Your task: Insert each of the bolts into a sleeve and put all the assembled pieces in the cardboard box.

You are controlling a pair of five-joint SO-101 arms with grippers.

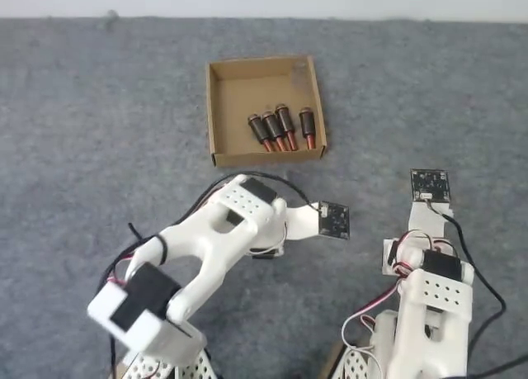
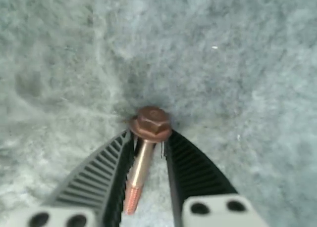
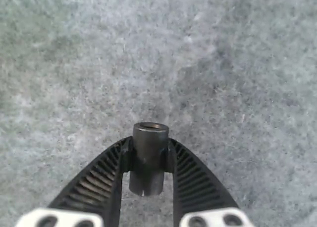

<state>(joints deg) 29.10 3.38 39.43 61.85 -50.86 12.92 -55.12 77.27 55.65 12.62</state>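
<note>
**Overview, high view.** The cardboard box [image 1: 212, 115] sits open on the grey felt table cover [image 1: 99, 106]. Four assembled pieces [image 1: 275, 130] lie side by side inside it, close to the wall nearest the arms. Their dark sleeves point toward the far wall and their copper ends toward the near wall. One white arm [image 1: 223, 230] extends to a position near the front of the box. The other arm [image 1: 437, 288] stands well apart from the box, off to one side. From this height each arm's own wrist covers whatever it carries, so the grip details come from the wrist views.

**Left wrist view.** The left gripper [image 2: 148, 140] has its jaws drawn in to a narrow gap and still closing around a bolt [image 2: 140, 162]. The copper shank lies between the ribbed fingers [image 2: 106, 162]. The hexagonal head projects just past the fingertips, and the threaded end points back toward the wrist. The head is close over the felt; whether it touches the felt cannot be determined.

**Right wrist view.** The right gripper [image 3: 149, 145] has its jaws equally narrow and closed against both sides of a sleeve [image 3: 147, 160]. The sleeve is a short dark cylinder. Its open bore faces away from the wrist and stands slightly beyond the fingertips, above the felt.
</note>
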